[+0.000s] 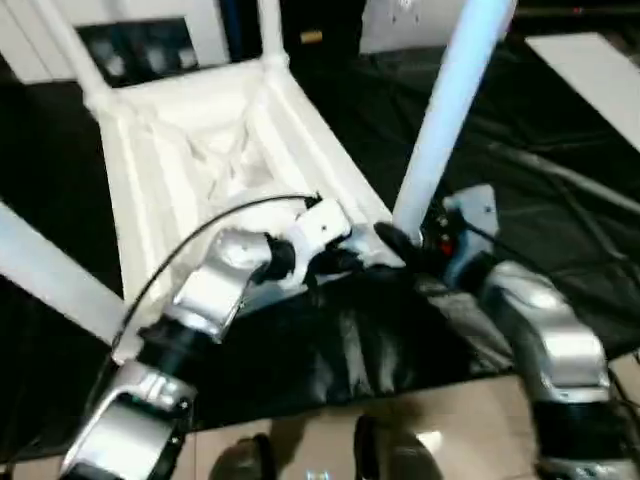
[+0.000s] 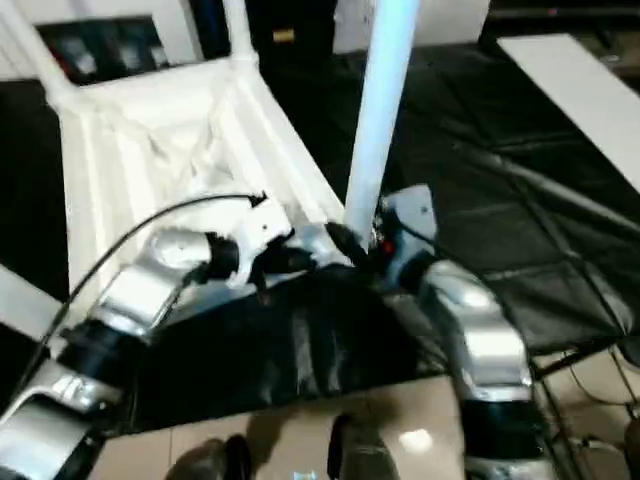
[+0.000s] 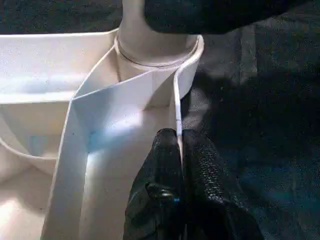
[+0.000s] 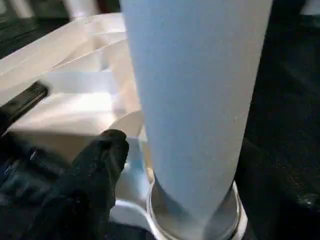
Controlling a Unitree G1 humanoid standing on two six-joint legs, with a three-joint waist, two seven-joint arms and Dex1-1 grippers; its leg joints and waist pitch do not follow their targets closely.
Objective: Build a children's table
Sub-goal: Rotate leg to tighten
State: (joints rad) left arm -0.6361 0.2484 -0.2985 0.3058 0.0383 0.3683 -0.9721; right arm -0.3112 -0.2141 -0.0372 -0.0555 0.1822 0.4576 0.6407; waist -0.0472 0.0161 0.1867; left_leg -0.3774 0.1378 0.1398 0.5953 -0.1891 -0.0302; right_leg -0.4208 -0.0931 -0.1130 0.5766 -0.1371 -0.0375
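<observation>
**Inspector:** State the position of the table top and the leg at the time of inspection.

**Assessor:** The table top (image 1: 215, 160) lay underside up on the black padded surface (image 1: 330, 350), ribs showing. One leg (image 1: 445, 110) stood in the near corner socket (image 3: 157, 52), its long axis running up and slightly away from the robot. Other legs (image 1: 60, 40) rose from the far corners.

**Inspector:** And the grippers?

**Assessor:** The left gripper (image 3: 179, 150) was pressed together on the thin rim wall of the top, just beside that socket. The right gripper (image 2: 350, 245) sat at the foot of the leg, immediately right of it. Whether its fingers were spread or bearing on the leg, I could not tell.

**Inspector:** Which relation governs the coming move?

**Assessor:** In my judgement, the leg's axis against the socket. The right gripper was the nearer to the leg, and any seating push would have to run down that axis while the left held the top steady.

**Inspector:** Did the views differ?

**Assessor:** Yes. The left wrist view showed the rim pinched between the fingers; the right wrist view showed the leg's base inside the socket collar, with one black finger (image 4: 100, 155) alongside. The head views gave the leg's tilt.
</observation>
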